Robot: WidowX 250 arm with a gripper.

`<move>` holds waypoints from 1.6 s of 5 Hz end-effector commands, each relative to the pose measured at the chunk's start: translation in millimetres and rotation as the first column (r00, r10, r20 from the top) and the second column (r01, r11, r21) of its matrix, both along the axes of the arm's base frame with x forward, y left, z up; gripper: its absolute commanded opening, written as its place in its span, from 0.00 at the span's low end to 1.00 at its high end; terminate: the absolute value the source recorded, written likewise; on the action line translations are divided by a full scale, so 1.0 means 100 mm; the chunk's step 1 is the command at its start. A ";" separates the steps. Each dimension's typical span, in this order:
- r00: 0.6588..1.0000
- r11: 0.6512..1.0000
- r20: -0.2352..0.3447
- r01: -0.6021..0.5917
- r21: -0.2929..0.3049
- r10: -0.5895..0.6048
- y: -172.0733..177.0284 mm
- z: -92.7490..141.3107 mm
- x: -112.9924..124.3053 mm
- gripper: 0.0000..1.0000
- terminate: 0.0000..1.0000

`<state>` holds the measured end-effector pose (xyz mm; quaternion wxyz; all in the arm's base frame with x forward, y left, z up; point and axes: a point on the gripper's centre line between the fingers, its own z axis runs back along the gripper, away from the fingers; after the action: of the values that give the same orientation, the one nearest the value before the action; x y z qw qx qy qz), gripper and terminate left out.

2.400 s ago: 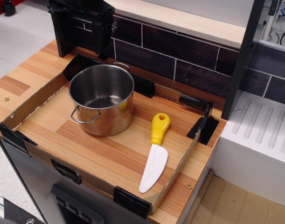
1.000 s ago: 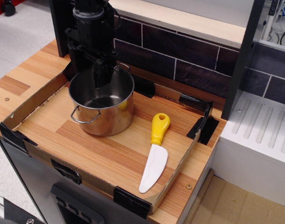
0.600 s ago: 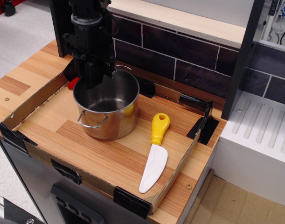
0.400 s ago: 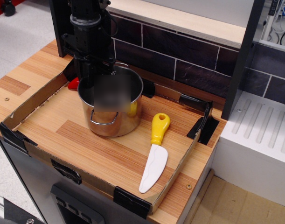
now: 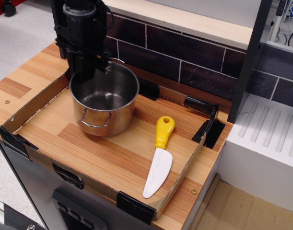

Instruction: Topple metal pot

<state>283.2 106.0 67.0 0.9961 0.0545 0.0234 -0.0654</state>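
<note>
So the metal pot (image 5: 104, 99) is sitting upright on its base in the back-left part of the bench (image 5: 103, 153), mouth up, one wire loop handle facing me and the other poking out at the far rim. My tool (image 5: 88, 72) is hanging right over the pot's back-left rim, touching or just about touching it; honestly I can't tell from this angle if the fingers are apart or together, it's all one black lump.

The bench is striped wood with a low cardboard wall (image 5: 33, 103) taped around it, black tape at the corners. Behind it runs a dark tiled backsplash (image 5: 184, 57) with a pale shelf on top. Off the right edge there's a white ribbed drainboard (image 5: 271, 134).

Other things around: something red, now hidden behind the pot, and a yellow-handled knife (image 5: 159, 155) with a white blade, lying flat toward the front-right corner, well apart from the pot.
</note>
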 end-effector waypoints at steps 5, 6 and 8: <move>0.963 0.823 0.261 -0.197 0.532 0.062 0.12 0.80 -0.25 0.00 0.00; 0.958 0.765 0.286 -0.207 0.610 0.031 0.06 0.68 -0.22 0.00 0.00; 0.965 0.649 0.263 -0.199 0.734 -0.001 -0.02 0.57 -0.29 0.00 0.00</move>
<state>252.1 106.5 118.6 0.8829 0.4657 -0.0601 0.0039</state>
